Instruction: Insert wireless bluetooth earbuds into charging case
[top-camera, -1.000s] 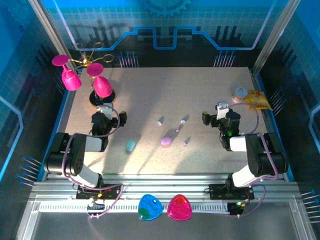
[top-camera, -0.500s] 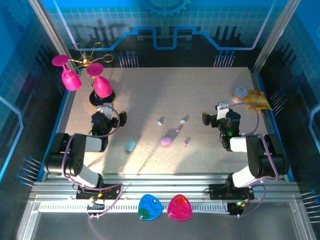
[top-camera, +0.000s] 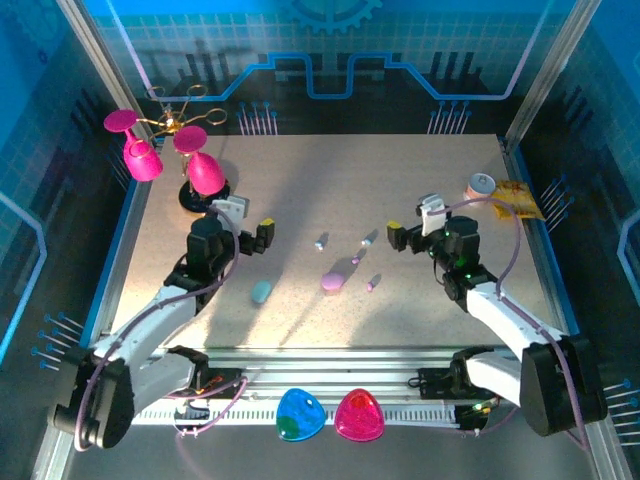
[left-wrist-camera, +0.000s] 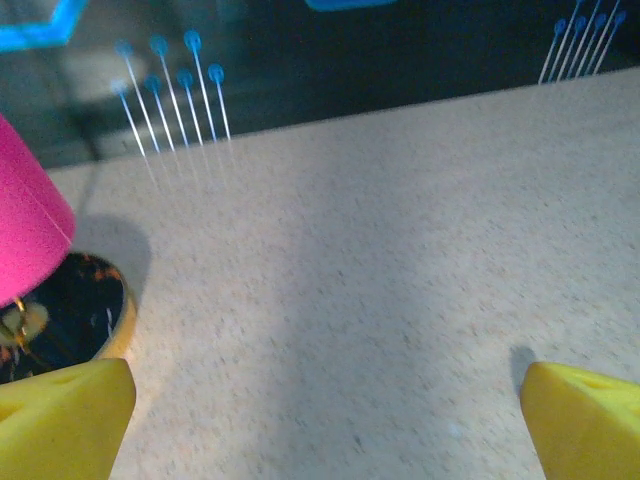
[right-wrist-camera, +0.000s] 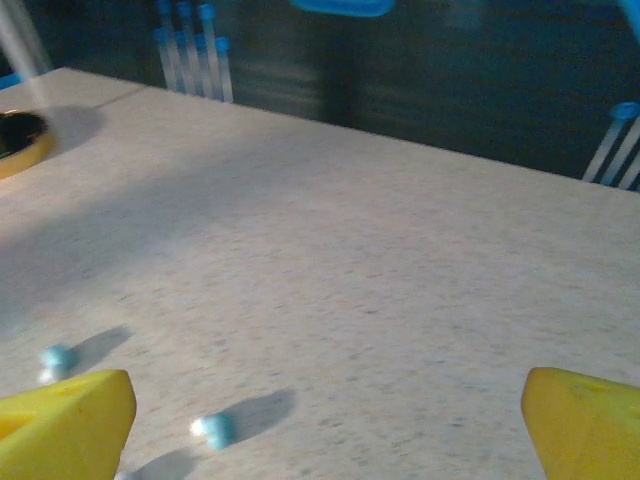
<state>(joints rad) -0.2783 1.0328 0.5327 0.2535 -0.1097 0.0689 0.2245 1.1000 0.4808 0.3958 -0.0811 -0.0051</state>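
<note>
We are at the approach step (nothing held), left gripper (top-camera: 250, 218) and right gripper (top-camera: 412, 222) both gaping wide, and next must descend precisely onto the pale blue earbud (top-camera: 368, 240).

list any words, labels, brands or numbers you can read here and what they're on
No text is legible here.
Yellow packet at the far right: any print on it is too small and blurred to read.
Teal case and purple case: no marking can be made out.
</note>
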